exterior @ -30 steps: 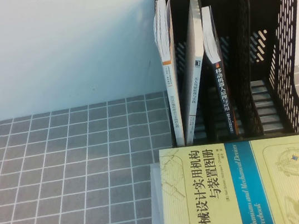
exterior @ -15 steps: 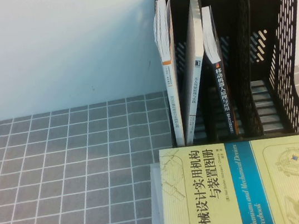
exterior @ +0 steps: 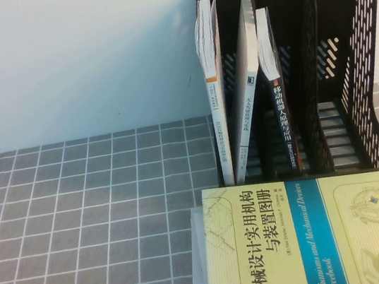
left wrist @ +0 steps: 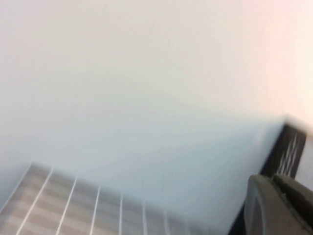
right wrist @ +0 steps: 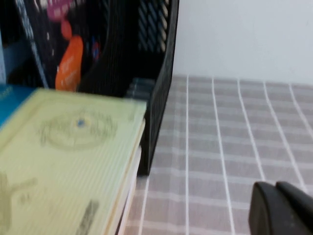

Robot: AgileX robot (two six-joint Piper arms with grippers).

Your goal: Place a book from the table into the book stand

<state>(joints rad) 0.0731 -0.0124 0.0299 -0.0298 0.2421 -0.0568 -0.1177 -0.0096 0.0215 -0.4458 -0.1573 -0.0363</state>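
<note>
Grey table (exterior: 80, 222); left gripper (left wrist: 279, 205), right gripper (right wrist: 281, 208) near stand (exterior: 353, 89).

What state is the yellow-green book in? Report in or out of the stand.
Out. The book lies flat on the table in front of the book stand. Left gripper and right gripper are not touching it.

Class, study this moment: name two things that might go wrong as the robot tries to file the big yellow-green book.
1. The book is thick and lies flat against the book stand; lifting it may shove the stand.
2. Three books fill the left slots, one leaning, so a wrong slot would jam.
The left gripper and right gripper show only at frame edges.
</note>
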